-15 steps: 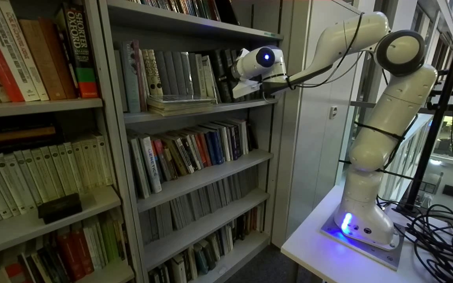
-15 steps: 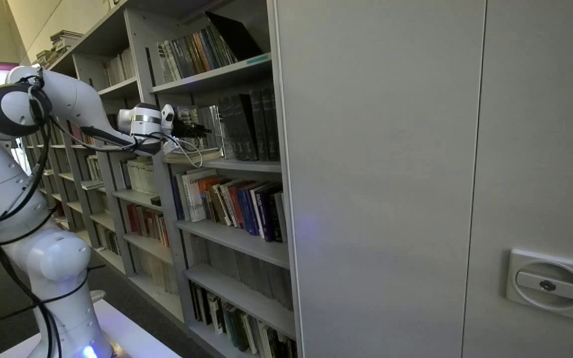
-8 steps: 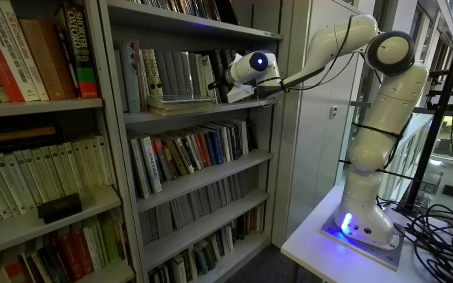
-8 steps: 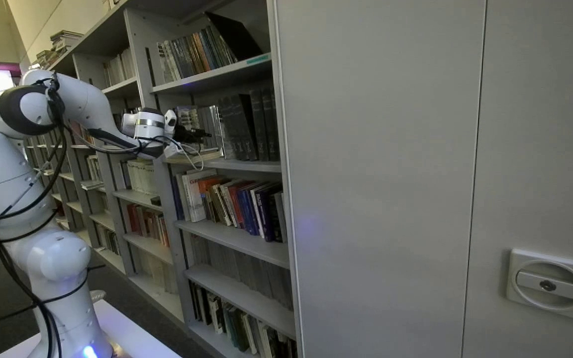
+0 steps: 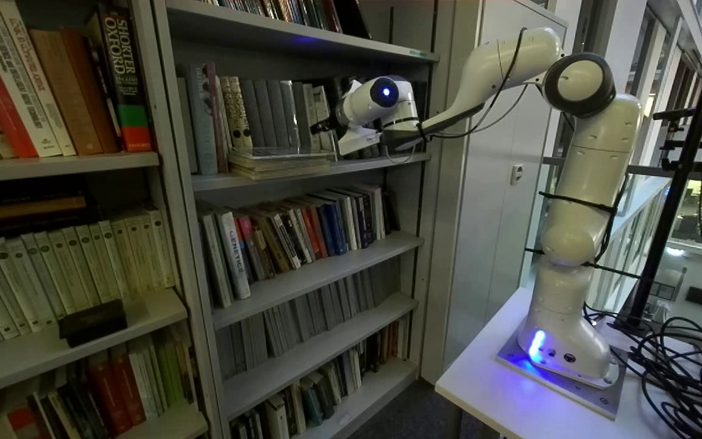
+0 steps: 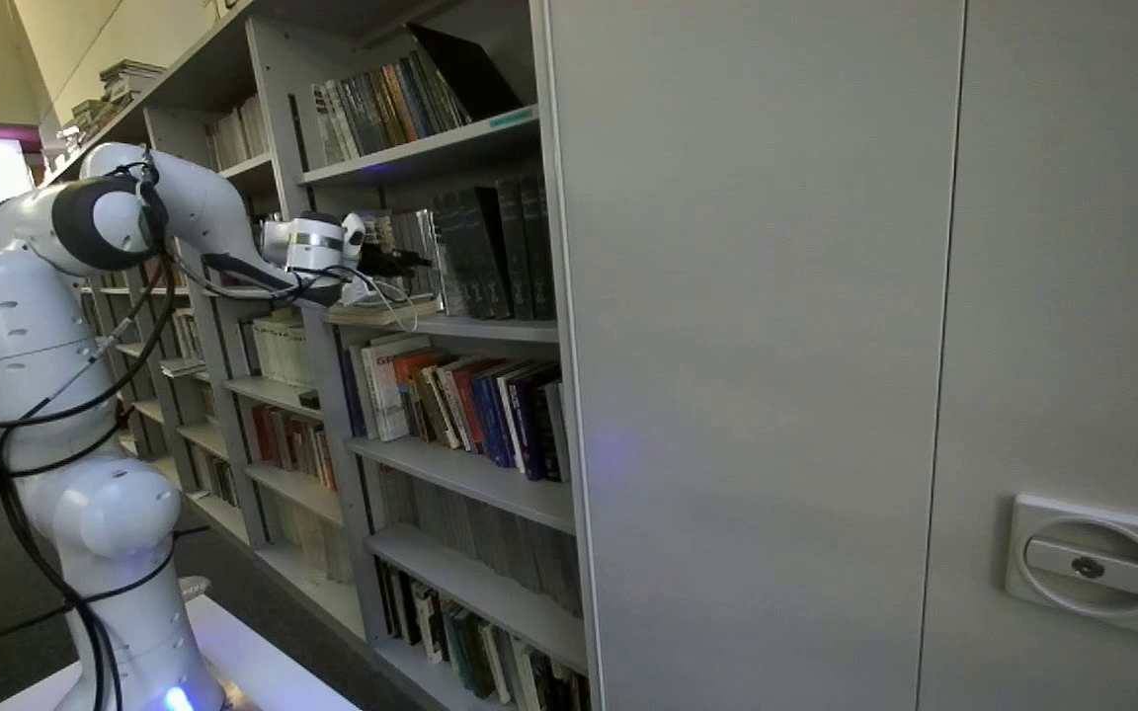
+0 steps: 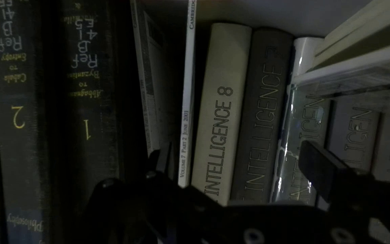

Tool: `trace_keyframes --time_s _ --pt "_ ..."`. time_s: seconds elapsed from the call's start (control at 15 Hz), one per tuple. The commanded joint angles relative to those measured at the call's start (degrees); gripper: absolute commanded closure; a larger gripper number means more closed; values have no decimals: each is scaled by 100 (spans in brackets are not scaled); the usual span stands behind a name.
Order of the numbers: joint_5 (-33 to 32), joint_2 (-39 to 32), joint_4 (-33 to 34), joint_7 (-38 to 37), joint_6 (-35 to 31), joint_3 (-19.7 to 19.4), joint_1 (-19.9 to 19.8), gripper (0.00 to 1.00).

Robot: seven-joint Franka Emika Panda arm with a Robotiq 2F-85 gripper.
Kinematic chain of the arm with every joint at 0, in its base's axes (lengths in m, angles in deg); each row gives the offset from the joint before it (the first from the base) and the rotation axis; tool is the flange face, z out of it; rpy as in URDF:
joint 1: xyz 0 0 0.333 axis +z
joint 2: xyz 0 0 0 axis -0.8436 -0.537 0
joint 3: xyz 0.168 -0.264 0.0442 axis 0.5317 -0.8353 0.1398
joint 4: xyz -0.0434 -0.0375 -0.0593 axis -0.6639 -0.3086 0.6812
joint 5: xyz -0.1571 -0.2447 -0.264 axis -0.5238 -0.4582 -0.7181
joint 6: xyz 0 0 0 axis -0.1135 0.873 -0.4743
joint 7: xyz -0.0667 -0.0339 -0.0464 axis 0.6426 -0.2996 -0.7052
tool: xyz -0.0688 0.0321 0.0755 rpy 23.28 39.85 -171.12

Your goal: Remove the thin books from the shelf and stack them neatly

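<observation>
In the wrist view, which stands upside down, a thin white-spined book (image 7: 186, 101) stands upright, with a second thin pale book (image 7: 144, 78) leaning beside it. My gripper (image 7: 237, 157) is open and empty. One finger is by the gap between these two thin books; the other is in front of a shiny-covered thick spine. More thin books lie in a flat stack (image 5: 281, 164) on the grey shelf (image 5: 381, 163); the stack's edge shows in the wrist view (image 7: 357, 64). In both exterior views the gripper (image 5: 320, 126) (image 6: 416, 261) is just above and beside the stack, before the upright books.
Thick grey and cream volumes (image 7: 222, 112) stand between the fingers. Thick black volumes (image 7: 80, 101) stand on one side. A shelf board (image 5: 302, 30) runs above the arm's hand, and paperbacks (image 5: 320, 225) stand below. A tall cabinet door (image 6: 757, 346) stands beside the bookcase.
The arm has moved toward the bookcase and along the shelf toward the flat stack. The gripper fingers now show in front of the upright books. The books have not visibly moved.
</observation>
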Motion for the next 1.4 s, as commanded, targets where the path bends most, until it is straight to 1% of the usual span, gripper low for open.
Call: trace_keyframes --time_s 0.0,0.53,0.6,0.67,0.73,1.07,1.13,1.33 --pt "-146 -297 431 144 143 13 -6 0" --pt "-302 -601 818 141 347 -86 -54 0" --pt "-293 -624 849 151 387 -96 -53 7" --pt "-290 -642 871 157 410 -110 -54 26" --pt "-294 -656 879 145 436 -119 -54 32" --pt "-260 -623 831 119 527 -155 -51 70" --pt "-242 -611 822 125 529 -159 -51 80" --pt "-172 -540 745 111 475 -173 -52 99"
